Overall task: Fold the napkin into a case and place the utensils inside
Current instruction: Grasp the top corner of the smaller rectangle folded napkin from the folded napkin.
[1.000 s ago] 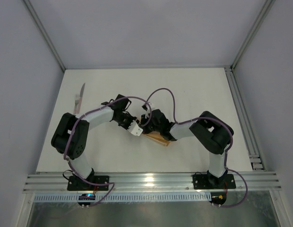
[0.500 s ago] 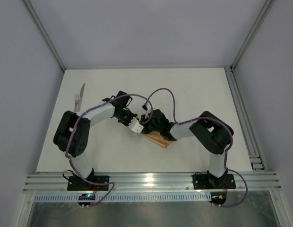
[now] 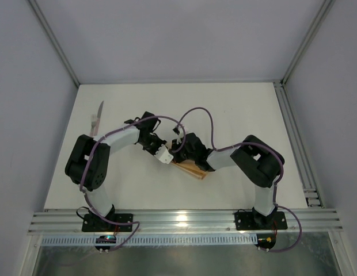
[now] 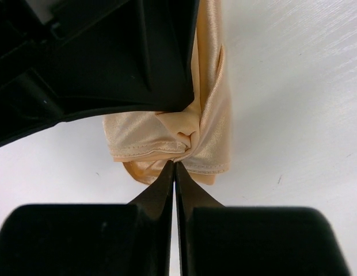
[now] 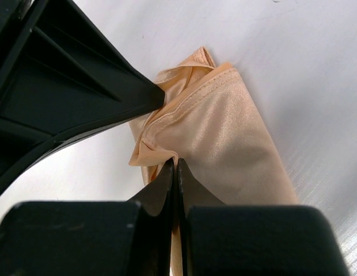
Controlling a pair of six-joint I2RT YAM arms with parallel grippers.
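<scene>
From above: the folded napkin (image 3: 193, 169) lies in the middle of the tabletop (image 3: 236, 115), the knife (image 3: 97, 119) well apart at far left. Left wrist: your left claw (image 4: 175, 165) pinches the bunched hem, jaws together; lift gently. Right wrist: your right claw (image 5: 176, 163), likewise closed, grips a neighbouring layer; part them evenly.

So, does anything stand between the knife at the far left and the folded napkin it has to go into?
Yes. The left arm lies across the line from the knife to the napkin, and the left gripper and right gripper are both shut on the napkin end nearest the knife.
</scene>
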